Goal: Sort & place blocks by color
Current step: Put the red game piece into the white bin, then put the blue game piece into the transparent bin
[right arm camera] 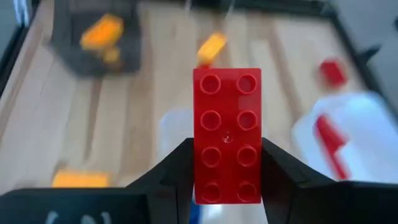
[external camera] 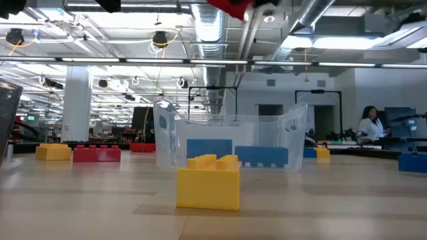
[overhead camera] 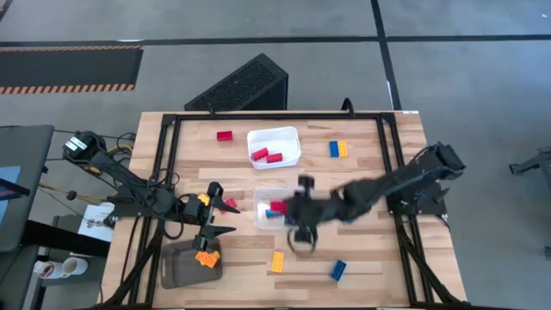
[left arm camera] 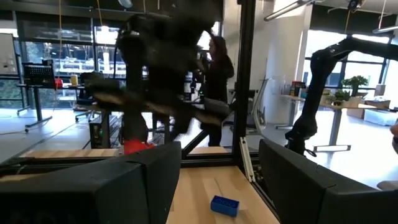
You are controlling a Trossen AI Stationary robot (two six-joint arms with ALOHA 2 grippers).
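A long red brick (right arm camera: 227,135) is clamped between the two dark fingers (right arm camera: 171,171) of the right gripper (right arm camera: 227,180), its studded face turned toward the wrist camera. In the high view the right gripper (overhead camera: 301,231) is held over the right side of the clear tray (overhead camera: 261,200) at the table's middle, where blue bricks are seen. A yellow brick (overhead camera: 277,261) and a blue brick (overhead camera: 337,270) are found on the wood near it. Further back, red bricks (overhead camera: 267,156) are gathered in the white tray (overhead camera: 291,136), with a lone red brick (overhead camera: 225,135) to one side and a blue-and-yellow pair (overhead camera: 338,149) to the other. The left gripper (overhead camera: 215,209) is kept above the grey tray (overhead camera: 176,269), jaws apart and nothing seen between them; orange bricks (overhead camera: 206,257) are seen in that tray.
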